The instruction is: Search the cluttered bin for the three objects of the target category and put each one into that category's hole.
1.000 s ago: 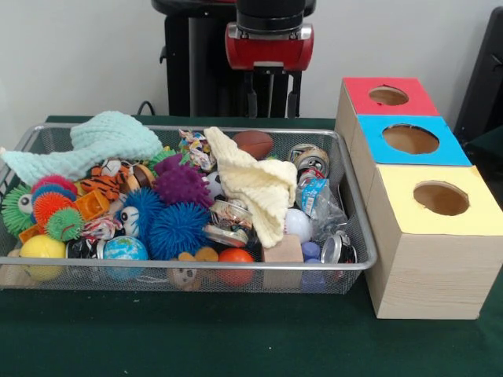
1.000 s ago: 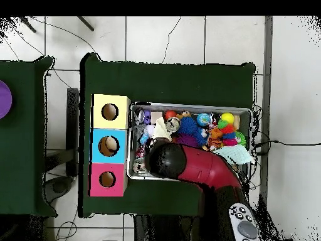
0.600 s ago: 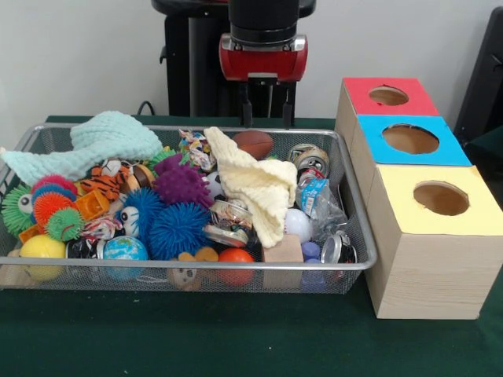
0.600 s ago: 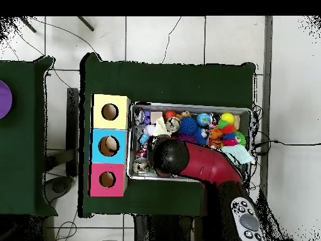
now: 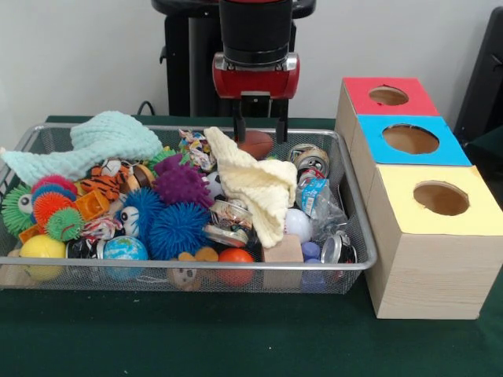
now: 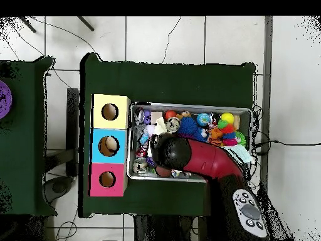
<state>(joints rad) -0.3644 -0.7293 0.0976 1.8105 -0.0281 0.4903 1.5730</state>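
Lowered end effector point(image 5: 258, 126) is now above the bin, in front of the brown football point(image 5: 255, 144).

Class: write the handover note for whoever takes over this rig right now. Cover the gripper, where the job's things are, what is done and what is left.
Gripper: open, empty, fingers above the clutter, in front of the brown football at the wire bin's far side.
Bin: full of mixed clutter, with a cream cloth lying beside the football.
Boxes: red, blue and yellow holes in a row beside the bin; something pale shows inside the blue one.
Done: nothing gripped.
Left: grasp, lift, carry to a hole.
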